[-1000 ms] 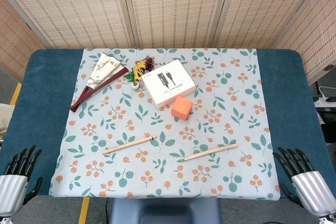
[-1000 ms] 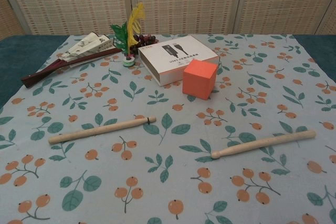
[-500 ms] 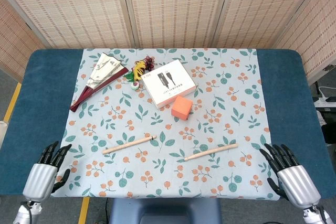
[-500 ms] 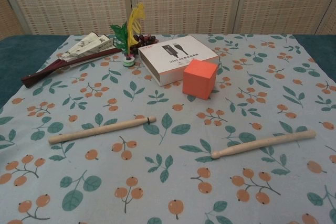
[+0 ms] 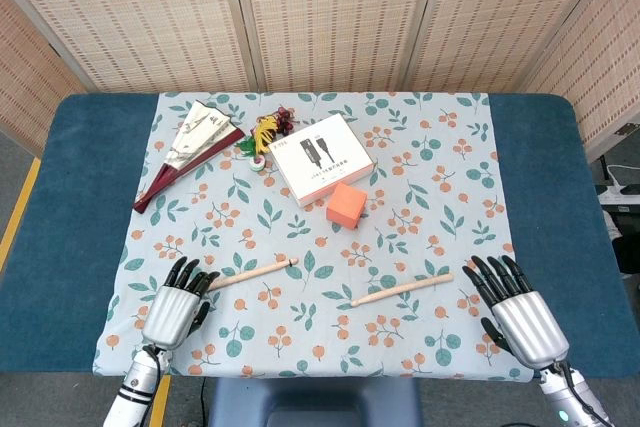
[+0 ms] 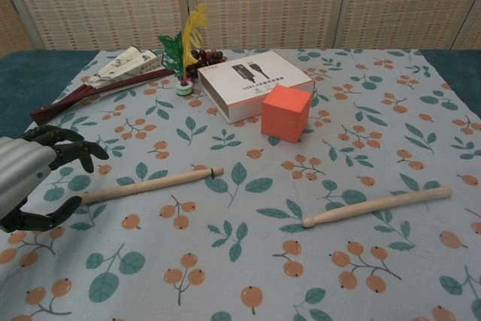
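- Empty and with fingers spread, the left hand (image 5: 178,309) hovered at the near end of the left wooden stick (image 5: 247,274) on the bench's leaf-print cloth (image 5: 420,207).
- Likewise the right hand (image 5: 515,309), fingers apart, held nothing, just right of the second wooden stick (image 5: 402,289).
- Farther back sat an orange cube (image 5: 346,205) beside a white box (image 5: 322,158).

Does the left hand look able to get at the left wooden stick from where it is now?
Probably yes. The left hand is open, fingers spread just short of the near end of the left wooden stick, which lies alone on the tablecloth with nothing between them.
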